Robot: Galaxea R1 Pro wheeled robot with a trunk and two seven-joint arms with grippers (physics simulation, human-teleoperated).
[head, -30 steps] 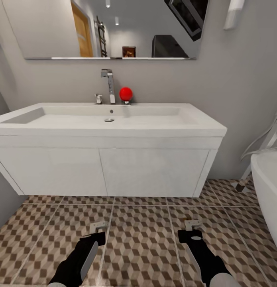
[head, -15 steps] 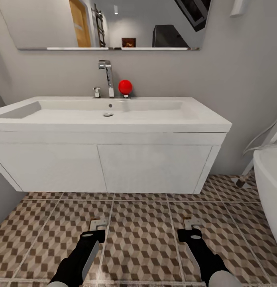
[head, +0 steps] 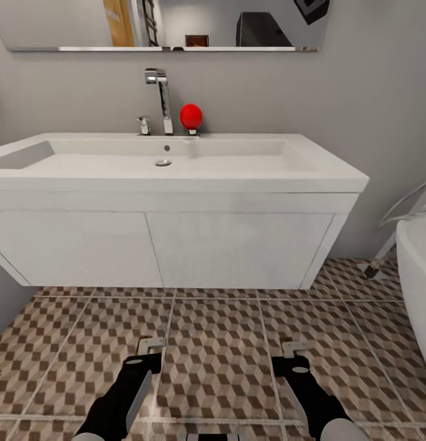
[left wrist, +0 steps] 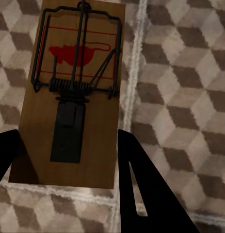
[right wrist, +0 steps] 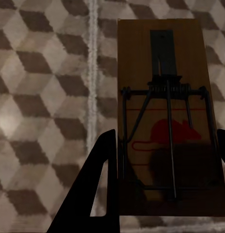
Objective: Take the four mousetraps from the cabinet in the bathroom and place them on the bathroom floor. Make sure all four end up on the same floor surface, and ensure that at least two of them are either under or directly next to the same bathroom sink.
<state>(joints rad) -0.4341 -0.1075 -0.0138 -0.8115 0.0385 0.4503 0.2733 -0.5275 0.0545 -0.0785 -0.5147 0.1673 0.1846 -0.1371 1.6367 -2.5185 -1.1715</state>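
From the head view, the left gripper (head: 150, 348) and right gripper (head: 293, 349) are being held low over the bathroom floor (head: 216, 361) before the white sink unit (head: 176, 184). In the left wrist view, a mousetrap (left wrist: 76, 92) is being clamped between the fingers (left wrist: 141, 189) by its board edges. In the right wrist view, another mousetrap (right wrist: 166, 116) is being pinched likewise between the fingers (right wrist: 95, 189). Each is judged light, stiff, and best gripped by the wood, clear of the sprung wire.

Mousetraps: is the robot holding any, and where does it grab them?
Yes, one each. The left gripper pinches a mousetrap by the long edges of its board; the right gripper holds another mousetrap likewise.
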